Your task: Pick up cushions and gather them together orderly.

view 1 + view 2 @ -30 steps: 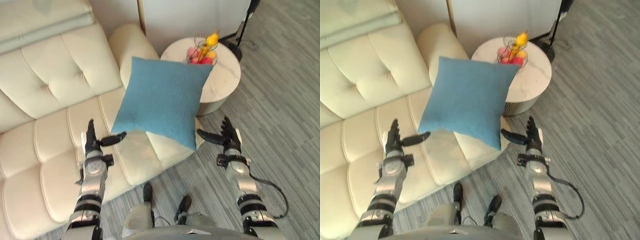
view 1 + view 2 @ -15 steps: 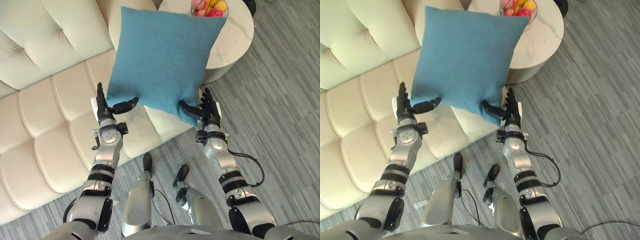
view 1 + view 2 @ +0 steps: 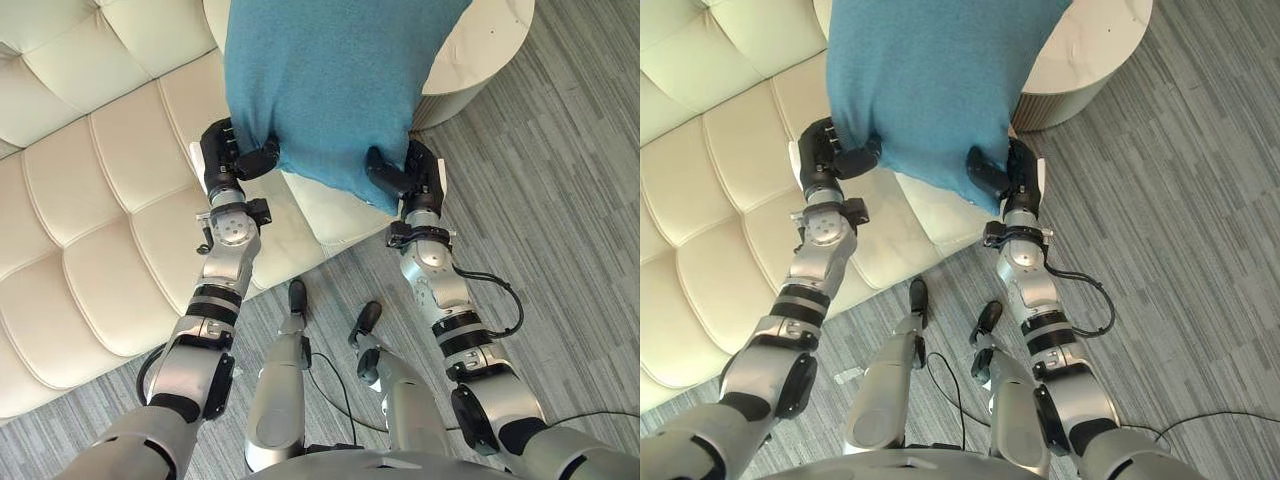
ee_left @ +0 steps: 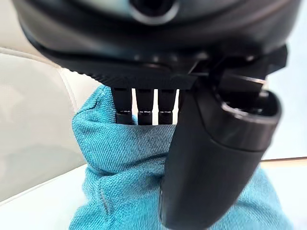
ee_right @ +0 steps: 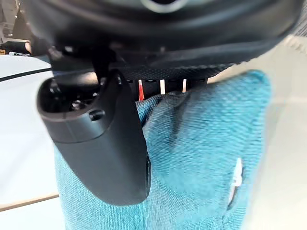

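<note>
A large teal cushion stands upright on the front part of the cream sofa, its top cut off by the picture's edge. My left hand is shut on its lower left corner, thumb curled over the cloth. My right hand is shut on its lower right corner. In the left wrist view the thumb presses teal cloth against the fingers. In the right wrist view the thumb pinches the cushion the same way.
A round white side table stands right behind the cushion, to the right of the sofa's end. Grey plank floor spreads to the right and in front. The sofa seat stretches away to the left.
Both hands have closed on the cushion's lower corners; half a second ago their fingers were straight beside it. The camera has dipped, so the whole scene has slid upward.
</note>
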### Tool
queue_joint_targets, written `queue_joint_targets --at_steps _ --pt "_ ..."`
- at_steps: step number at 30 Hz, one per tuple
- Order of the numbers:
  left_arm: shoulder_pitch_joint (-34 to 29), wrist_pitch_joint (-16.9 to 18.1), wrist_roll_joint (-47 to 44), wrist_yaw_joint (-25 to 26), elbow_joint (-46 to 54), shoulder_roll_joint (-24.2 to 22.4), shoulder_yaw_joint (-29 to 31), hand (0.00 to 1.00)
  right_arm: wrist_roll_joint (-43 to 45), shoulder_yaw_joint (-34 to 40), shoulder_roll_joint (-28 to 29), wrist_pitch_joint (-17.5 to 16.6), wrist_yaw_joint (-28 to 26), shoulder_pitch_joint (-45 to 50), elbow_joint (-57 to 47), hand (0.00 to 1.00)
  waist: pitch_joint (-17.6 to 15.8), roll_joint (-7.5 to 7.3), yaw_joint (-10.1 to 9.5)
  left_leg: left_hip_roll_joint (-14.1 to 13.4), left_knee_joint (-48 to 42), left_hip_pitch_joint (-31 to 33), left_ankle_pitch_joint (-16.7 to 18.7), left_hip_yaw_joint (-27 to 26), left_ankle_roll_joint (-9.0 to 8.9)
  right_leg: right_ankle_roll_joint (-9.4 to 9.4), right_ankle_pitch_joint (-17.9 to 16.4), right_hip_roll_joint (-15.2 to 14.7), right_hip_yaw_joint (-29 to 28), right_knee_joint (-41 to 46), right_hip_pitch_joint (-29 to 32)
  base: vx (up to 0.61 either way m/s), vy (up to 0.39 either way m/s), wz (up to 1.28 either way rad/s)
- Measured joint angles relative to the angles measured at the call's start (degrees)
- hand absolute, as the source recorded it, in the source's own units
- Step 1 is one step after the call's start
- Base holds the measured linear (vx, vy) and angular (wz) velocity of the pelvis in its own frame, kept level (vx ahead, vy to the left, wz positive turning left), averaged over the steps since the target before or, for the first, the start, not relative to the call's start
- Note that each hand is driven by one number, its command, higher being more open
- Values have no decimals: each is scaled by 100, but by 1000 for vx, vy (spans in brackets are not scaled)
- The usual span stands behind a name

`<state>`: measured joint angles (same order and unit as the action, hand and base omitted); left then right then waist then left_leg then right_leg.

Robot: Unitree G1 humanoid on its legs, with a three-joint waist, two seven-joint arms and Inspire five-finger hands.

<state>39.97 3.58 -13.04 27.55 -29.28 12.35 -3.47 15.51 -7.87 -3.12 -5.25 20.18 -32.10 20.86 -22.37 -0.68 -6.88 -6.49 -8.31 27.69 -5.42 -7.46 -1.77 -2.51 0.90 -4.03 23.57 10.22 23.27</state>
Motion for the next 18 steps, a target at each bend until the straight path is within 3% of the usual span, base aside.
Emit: queue_joint_targets --at_steps 4,13,18 --pt "-492 1 2 -18 833 -61 -120 0 37 13 -21 -62 6 585 -516 0 0 0 56 46 35 -210 0 2 0 5 -3 -33 -25 -16 -209 73 7 5" --pt "-2678 105 10 -254 2467 -558 -424 0 -484 10 -7 -127 -95 2282 -1549 0 52 -1 186 179 860 -1311 -198 41 -14 83 -61 7 -33 -343 -1102 50 -24 7" --pt "-3844 119 -27 -507 2820 -777 -434 0 -1038 -24 33 -126 -353 3159 -2087 0 642 6 272 261 1138 -1736 -223 50 -15 159 -115 -15 -17 -501 -1469 75 -2 6"
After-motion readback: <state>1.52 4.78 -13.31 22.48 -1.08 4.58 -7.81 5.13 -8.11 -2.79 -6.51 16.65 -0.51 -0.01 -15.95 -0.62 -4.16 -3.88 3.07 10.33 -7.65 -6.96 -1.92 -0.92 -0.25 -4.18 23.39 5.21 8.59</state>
